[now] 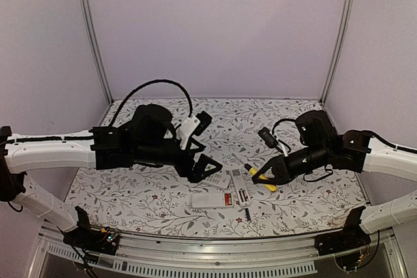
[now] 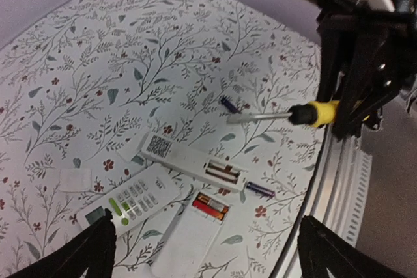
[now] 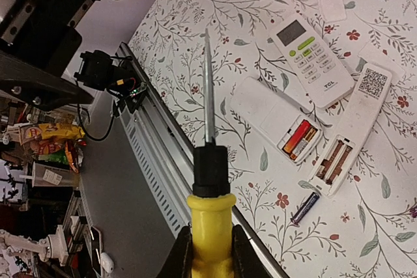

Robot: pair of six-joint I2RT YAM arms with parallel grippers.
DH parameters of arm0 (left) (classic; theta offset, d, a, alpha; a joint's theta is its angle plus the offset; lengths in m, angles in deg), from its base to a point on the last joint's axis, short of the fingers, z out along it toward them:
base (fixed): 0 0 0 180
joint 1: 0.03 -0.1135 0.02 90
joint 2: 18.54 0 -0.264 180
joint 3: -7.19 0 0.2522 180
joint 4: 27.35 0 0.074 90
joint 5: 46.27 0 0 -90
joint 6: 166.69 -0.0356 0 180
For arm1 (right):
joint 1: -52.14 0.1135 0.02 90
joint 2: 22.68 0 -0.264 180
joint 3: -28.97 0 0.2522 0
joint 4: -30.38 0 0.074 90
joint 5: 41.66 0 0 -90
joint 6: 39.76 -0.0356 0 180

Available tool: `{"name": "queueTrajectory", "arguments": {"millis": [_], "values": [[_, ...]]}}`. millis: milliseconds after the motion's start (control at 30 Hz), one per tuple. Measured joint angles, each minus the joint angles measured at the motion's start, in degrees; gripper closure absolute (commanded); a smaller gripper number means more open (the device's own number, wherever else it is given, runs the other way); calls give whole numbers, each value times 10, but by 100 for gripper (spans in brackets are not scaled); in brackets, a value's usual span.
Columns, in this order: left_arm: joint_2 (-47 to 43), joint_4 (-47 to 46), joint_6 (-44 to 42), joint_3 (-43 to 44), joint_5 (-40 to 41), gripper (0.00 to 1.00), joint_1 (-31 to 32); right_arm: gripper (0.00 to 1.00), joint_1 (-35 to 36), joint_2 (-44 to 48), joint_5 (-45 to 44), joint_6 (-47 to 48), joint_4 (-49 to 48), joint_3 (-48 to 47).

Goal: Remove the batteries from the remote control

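Three white remotes lie at the table's front middle. One lies face down (image 1: 208, 199) (image 2: 186, 236) (image 3: 270, 116) with red/orange batteries (image 2: 210, 208) (image 3: 300, 139) (image 1: 227, 198) in its open bay. A long one with a QR label (image 2: 189, 159) (image 3: 355, 122) (image 1: 240, 192) has an empty bay. One lies keypad up (image 2: 133, 201) (image 3: 311, 60). A dark blue battery (image 2: 259, 191) (image 3: 304, 208) (image 1: 248, 213) lies loose beside them, and another (image 2: 228, 104) lies farther off. My left gripper (image 1: 203, 168) (image 2: 212, 258) is open and empty above the remotes. My right gripper (image 1: 262, 175) (image 3: 210, 255) is shut on a yellow-handled screwdriver (image 3: 210, 219) (image 2: 316, 113), held above the table.
A small white battery cover (image 2: 75, 179) lies on the floral tablecloth left of the keypad remote; another cover (image 3: 332, 8) shows beyond it. The metal rail at the table's front edge (image 1: 208, 252) runs close to the remotes. White booth walls close the back and sides.
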Motion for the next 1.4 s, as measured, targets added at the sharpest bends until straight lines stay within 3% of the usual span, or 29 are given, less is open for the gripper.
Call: {"name": "queueTrajectory", "arguments": {"millis": [200, 367, 433, 500, 667, 800, 933, 1033, 1133, 1200, 1300, 1333, 1400], "values": [[-80, -191, 172, -68, -105, 0, -1, 100, 3, 6, 66, 25, -11, -5], [-67, -238, 269, -91, -145, 1, -3, 100, 20, 1, 97, 38, -19, -28], [-62, -246, 292, -92, -155, 5, -4, 100, 28, -5, 105, 42, -25, -38], [-59, -260, 310, -92, -164, 15, -4, 100, 34, -12, 114, 45, -28, -48], [-45, -299, 344, -93, -187, 52, -7, 100, 50, -36, 123, 49, -33, -66], [-35, -317, 364, -96, -200, 71, -10, 100, 54, -41, 123, 48, -35, -68], [-33, -335, 382, -105, -211, 79, -10, 100, 54, -40, 122, 44, -50, -67], [-33, -346, 393, -108, -220, 100, -10, 100, 54, -34, 119, 37, -62, -65], [-33, -368, 409, -109, -234, 100, -9, 99, 54, -30, 119, 46, -69, -62], [-33, -377, 416, -109, -235, 100, -9, 83, 54, -26, 115, 48, -71, -62], [-33, -389, 425, -110, -226, 100, -9, 30, 54, -18, 89, 41, -80, -58], [-33, -397, 428, -115, -214, 100, -8, 19, 55, -14, 72, 34, -89, -54], [-33, -415, 436, -126, -190, 100, -7, 10, 55, 0, 39, 21, -118, -34]]}}
